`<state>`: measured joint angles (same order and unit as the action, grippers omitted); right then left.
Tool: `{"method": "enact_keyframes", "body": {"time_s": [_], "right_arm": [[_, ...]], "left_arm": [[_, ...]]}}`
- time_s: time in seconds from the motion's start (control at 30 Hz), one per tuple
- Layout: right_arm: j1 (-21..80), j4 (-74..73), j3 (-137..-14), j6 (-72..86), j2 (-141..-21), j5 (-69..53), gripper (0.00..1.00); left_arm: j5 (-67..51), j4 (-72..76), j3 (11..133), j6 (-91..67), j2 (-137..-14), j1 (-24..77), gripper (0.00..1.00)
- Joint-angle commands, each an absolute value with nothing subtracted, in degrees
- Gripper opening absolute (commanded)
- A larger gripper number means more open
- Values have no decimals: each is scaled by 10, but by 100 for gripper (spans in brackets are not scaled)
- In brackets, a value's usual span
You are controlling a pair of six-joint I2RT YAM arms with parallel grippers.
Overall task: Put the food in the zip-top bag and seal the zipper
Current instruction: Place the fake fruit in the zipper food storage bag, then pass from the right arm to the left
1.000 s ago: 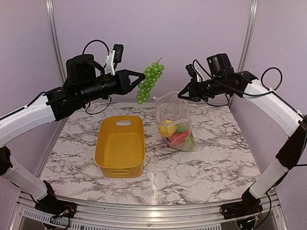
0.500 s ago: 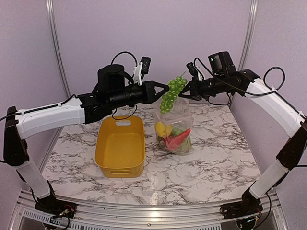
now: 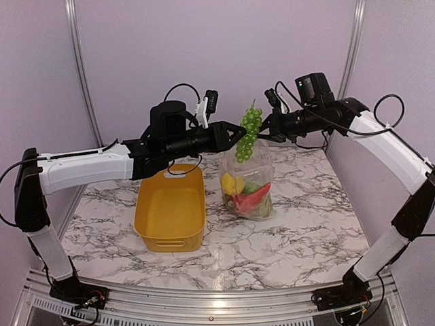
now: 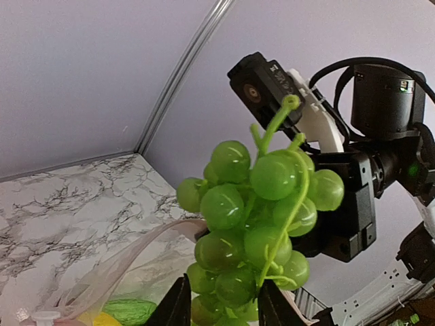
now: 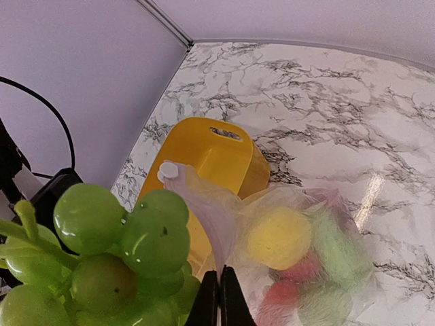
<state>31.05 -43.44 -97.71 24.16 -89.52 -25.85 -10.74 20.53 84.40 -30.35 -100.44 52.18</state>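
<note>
Your right gripper [image 5: 219, 299] pinches zip-top bag [image 3: 262, 166] rim; left gripper [image 4: 224, 305] flanks grape bunch [image 4: 255, 224], you cannot tell if gripped; bagged food [image 5: 279, 238] blurred.

The top view is bright and even, with only soft, pale shadows on the table [image 3: 306, 231] beside the yellow bin [image 3: 170, 207]. In the right wrist view the grapes [image 5: 155, 238] at the lower left are close and fuzzy, and a white streak of light shines on the table at the right. In the left wrist view the grapes look sharp, but the bag [image 4: 136, 272] at the lower left is blurry.
</note>
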Motion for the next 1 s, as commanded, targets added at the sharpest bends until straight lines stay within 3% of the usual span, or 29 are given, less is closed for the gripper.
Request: {"method": "enact_keyframes", "body": {"time_s": [0.0, 0.17, 0.33, 0.7, 0.97], "right_arm": [[316, -417, -1013, 252, -877, -266, 0], [315, -413, -998, 250, -872, -264, 0], [312, -403, -987, 252, -871, -265, 0], [311, -392, -976, 257, -870, -284, 0], [313, -430, -989, 223, -861, -330, 0]], "left_arm": [[-74, 182, 829, -284, -990, 523, 39], [-38, 130, 835, -250, -955, 522, 54], [-36, 81, 855, -236, -926, 522, 62], [37, -58, 823, -196, -855, 518, 65], [22, -139, 759, -19, -779, 513, 65]]}}
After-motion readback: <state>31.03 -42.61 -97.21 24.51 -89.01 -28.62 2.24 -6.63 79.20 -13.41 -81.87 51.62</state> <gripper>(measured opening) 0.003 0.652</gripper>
